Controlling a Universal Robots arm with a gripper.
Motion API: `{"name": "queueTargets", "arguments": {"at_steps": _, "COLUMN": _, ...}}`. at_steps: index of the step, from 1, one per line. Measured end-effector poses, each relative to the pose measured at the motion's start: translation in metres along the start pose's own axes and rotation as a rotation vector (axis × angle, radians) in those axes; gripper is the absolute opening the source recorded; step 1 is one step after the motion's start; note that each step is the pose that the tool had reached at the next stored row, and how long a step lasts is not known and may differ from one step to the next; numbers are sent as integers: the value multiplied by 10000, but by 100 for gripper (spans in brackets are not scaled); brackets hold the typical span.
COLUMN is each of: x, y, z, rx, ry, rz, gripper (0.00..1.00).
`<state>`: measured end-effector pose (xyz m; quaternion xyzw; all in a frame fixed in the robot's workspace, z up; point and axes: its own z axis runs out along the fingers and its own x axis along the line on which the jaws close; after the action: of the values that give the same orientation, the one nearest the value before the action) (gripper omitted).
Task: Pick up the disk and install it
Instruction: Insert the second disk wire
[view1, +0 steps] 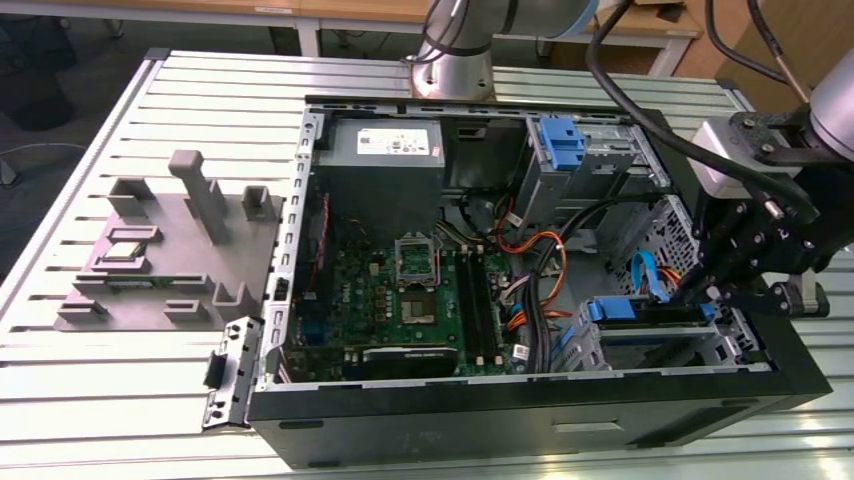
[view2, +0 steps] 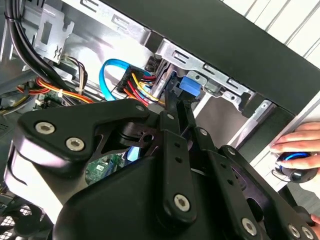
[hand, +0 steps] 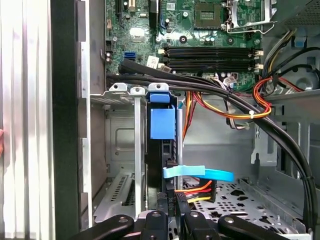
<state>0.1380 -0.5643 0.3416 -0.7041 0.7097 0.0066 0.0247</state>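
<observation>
The disk (hand: 163, 123) stands on edge in the drive cage of the open computer case, its blue carrier frame facing out and its dark body below. In the exterior view the disk (view1: 646, 309) sits in the cage at the case's right front corner. My gripper (hand: 172, 216) has its black fingers (hand: 155, 216) on either side of the disk's edge, shut on it. In the second wrist view the gripper (view2: 173, 98) tapers to a narrow tip at the disk's blue frame (view2: 189, 85). In the exterior view the gripper (view1: 707, 300) hangs over the cage.
A light blue flat cable (hand: 200, 173) and red-yellow wires (hand: 197, 190) run close beside the disk. Black cable bundles (hand: 210, 87) cross above the cage. The motherboard (view1: 400, 300), the grey power-supply box (view1: 380, 150) and a blue bracket (view1: 561, 140) lie further in. A hand (view2: 300, 137) rests outside the case.
</observation>
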Motion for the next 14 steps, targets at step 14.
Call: {"name": "queueTargets", "arguments": {"at_steps": 14, "x": 22, "y": 46, "z": 47, "rx": 234, "ry": -210, "rz": -530, "gripper": 21}}
